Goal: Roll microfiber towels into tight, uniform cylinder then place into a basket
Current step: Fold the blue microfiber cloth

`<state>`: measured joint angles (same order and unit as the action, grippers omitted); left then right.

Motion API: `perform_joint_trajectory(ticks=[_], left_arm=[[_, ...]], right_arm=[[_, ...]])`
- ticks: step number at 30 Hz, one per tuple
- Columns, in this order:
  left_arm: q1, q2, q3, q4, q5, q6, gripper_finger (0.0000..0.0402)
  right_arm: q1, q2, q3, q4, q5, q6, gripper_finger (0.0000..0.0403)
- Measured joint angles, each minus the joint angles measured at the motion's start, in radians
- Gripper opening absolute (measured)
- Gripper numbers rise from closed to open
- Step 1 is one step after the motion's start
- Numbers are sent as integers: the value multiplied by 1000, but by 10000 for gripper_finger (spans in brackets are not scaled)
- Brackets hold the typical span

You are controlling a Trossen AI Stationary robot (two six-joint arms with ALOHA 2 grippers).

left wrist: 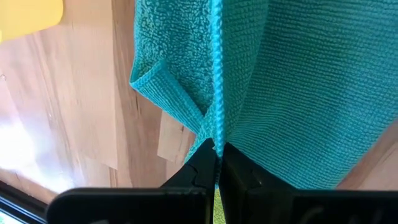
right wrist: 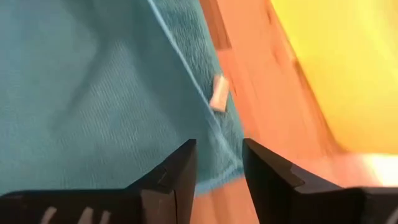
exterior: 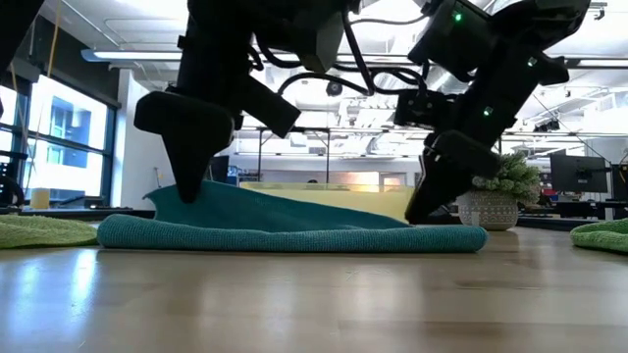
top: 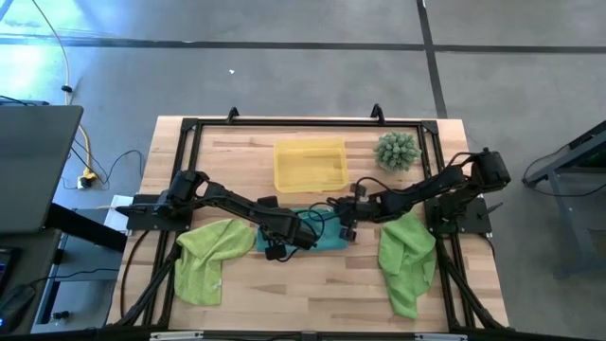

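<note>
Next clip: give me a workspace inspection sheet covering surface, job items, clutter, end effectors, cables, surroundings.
Surface: wooden tabletop, black frame around it.
Job's things: teal towel flat at centre, one edge lifted; lime-green towel left, another lime-green towel right, both unrolled; yellow basket with no towel in it.
Clutter: spiky green plant beside the basket.
End effectors: left end effector shut on the teal towel's edge; right end effector open over the same towel.
Cables: yellow cable on the floor, left.
Surroundings: grey floor; office room behind.
</note>
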<state>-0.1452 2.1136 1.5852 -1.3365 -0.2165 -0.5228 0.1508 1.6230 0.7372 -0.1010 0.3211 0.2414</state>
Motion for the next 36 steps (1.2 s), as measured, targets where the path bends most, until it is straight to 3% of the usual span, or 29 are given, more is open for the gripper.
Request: perform_joint_trajectory(ticks=[11, 24, 36], left_arm=[[0, 0, 0, 6, 0, 1, 1], [1, 0, 0, 3, -4, 2, 1], [1, 0, 0, -12, -49, 2, 1]], right_arm=[[-41, 67, 2, 56, -45, -33, 130], [-39, 73, 1, 62, -50, -37, 19], [-39, 42, 1, 33, -49, -38, 5]])
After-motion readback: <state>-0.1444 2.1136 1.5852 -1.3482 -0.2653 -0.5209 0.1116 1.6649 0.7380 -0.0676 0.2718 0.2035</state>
